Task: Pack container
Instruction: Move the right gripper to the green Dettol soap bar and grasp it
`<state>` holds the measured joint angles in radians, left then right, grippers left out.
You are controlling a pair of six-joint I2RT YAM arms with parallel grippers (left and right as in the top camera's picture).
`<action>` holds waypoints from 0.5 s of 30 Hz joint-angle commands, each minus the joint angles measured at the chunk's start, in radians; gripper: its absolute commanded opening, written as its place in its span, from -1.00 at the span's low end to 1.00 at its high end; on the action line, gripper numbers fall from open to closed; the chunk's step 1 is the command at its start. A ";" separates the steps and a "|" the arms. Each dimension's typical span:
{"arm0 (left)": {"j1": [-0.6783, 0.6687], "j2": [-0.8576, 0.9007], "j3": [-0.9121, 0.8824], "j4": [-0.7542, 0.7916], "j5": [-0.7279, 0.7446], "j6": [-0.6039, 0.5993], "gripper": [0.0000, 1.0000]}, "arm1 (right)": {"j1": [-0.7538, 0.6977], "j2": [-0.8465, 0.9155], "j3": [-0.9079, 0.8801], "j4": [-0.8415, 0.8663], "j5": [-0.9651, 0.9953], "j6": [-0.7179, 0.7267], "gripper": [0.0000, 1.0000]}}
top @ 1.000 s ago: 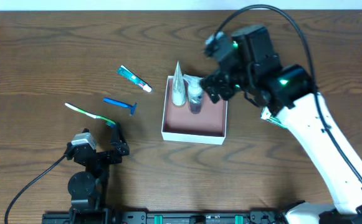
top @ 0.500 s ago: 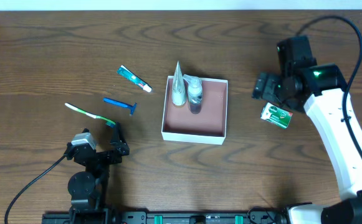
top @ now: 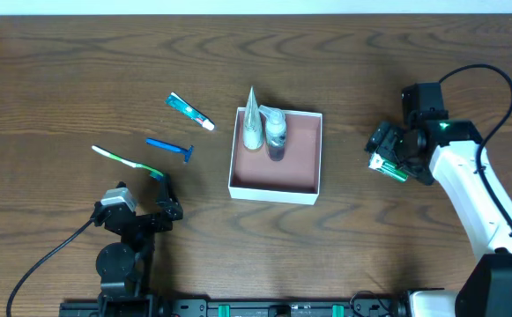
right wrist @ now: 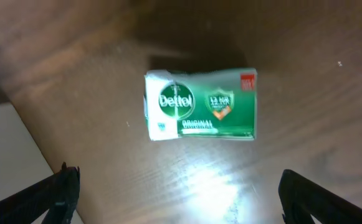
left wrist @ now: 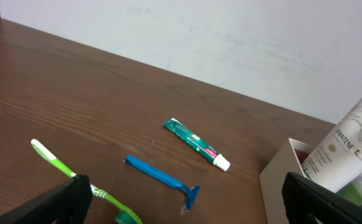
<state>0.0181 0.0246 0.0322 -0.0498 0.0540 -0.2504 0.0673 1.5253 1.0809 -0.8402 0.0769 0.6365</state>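
The container (top: 294,177) is a square white-walled box with a reddish-brown inside at the table's middle; its corner shows in the left wrist view (left wrist: 280,180). A white tube (top: 253,119) and a small clear bottle (top: 276,134) lie in its far left part. A green soap packet (right wrist: 200,104) lies on the table right of the box, mostly under my right gripper (top: 386,151) in the overhead view. My right gripper (right wrist: 179,198) is open just above it. My left gripper (top: 141,211) is open and empty at the front left.
A green-and-white toothbrush (top: 125,160), a blue razor (top: 171,148) and a small toothpaste tube (top: 190,111) lie on the wood left of the box. They also show in the left wrist view: toothbrush (left wrist: 62,172), razor (left wrist: 162,180), toothpaste (left wrist: 196,144).
My right arm has swung away from over the box to the right and come down over the green soap packet. The left arm has not moved.
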 commanded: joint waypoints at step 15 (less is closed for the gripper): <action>0.005 -0.001 -0.028 -0.015 0.010 0.003 0.96 | -0.010 0.016 -0.063 0.198 0.065 -0.253 0.97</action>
<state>0.0181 0.0246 0.0322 -0.0498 0.0540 -0.2504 0.0666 1.5269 1.0260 -0.6491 0.1139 0.4488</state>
